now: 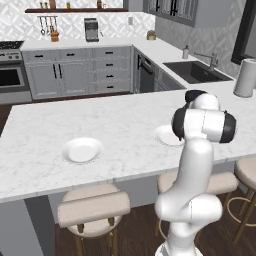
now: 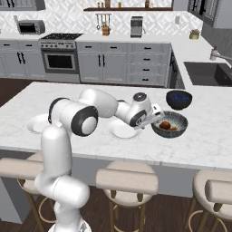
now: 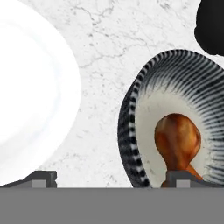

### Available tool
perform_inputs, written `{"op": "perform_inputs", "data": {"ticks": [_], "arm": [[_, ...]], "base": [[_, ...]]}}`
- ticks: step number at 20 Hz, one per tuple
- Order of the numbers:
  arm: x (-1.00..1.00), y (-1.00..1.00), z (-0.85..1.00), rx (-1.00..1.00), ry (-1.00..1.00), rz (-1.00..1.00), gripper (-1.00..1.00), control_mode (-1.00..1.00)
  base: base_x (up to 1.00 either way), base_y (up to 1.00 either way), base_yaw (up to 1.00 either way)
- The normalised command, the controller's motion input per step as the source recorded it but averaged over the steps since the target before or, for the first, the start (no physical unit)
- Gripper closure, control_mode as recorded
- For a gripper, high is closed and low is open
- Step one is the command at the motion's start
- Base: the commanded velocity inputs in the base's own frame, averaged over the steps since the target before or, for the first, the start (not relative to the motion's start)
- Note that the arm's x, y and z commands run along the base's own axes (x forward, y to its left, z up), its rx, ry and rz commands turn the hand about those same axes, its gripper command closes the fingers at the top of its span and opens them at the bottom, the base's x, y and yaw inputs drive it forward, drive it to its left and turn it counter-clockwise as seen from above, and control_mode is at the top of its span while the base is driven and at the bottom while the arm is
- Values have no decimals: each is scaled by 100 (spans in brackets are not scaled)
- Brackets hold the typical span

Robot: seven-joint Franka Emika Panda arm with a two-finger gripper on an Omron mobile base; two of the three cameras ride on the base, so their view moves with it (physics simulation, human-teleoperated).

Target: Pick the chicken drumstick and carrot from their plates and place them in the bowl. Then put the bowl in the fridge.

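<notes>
From the left base camera, the white-and-grey marble table [image 1: 60,125] carries two round plain white shallow plates: one [image 1: 82,150] well off to the side of the arm, bare, the other [image 1: 165,135] half hidden behind the arm's elbow. No carrot can be made out on either.

From the right base camera, the tool [image 2: 158,118] hangs low at the near rim of the round dark grey ribbed bowl [image 2: 170,125], with a white plate [image 2: 121,130] just under its wrist. The small reddish-brown cooked chicken drumstick [image 2: 165,125] lies inside the bowl. A smaller glossy dark blue-black bowl [image 2: 178,99] stands just beyond.

From the hand camera, the two dark finger tips stand wide apart with nothing between them; one is over the plate's [image 3: 30,100] edge, the other at the bowl's [image 3: 131,127] rim, right by the drumstick's [image 3: 177,140] bone end.

By my reading, the drumstick step is done and the tool has let go. Next comes the bowl, which goes in the fridge; the move calls for gripping it and carrying it there.
</notes>
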Motion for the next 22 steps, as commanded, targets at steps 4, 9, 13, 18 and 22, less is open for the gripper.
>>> {"op": "perform_inputs", "data": {"ticks": [4,9,13,18,22], "arm": [[11,41,0,-2,0,9,-100,-100],[24,-3,0,-4,0,9,-100,-100],[1,-30,0,-3,0,7,-100,-100],[0,-24,-12,-1,0,4,-100,-100],[6,-11,-34,0,4,3,-100,-100]], "base": [[0,0,0],[0,0,0],[0,0,0],[0,0,0],[0,0,0]]}}
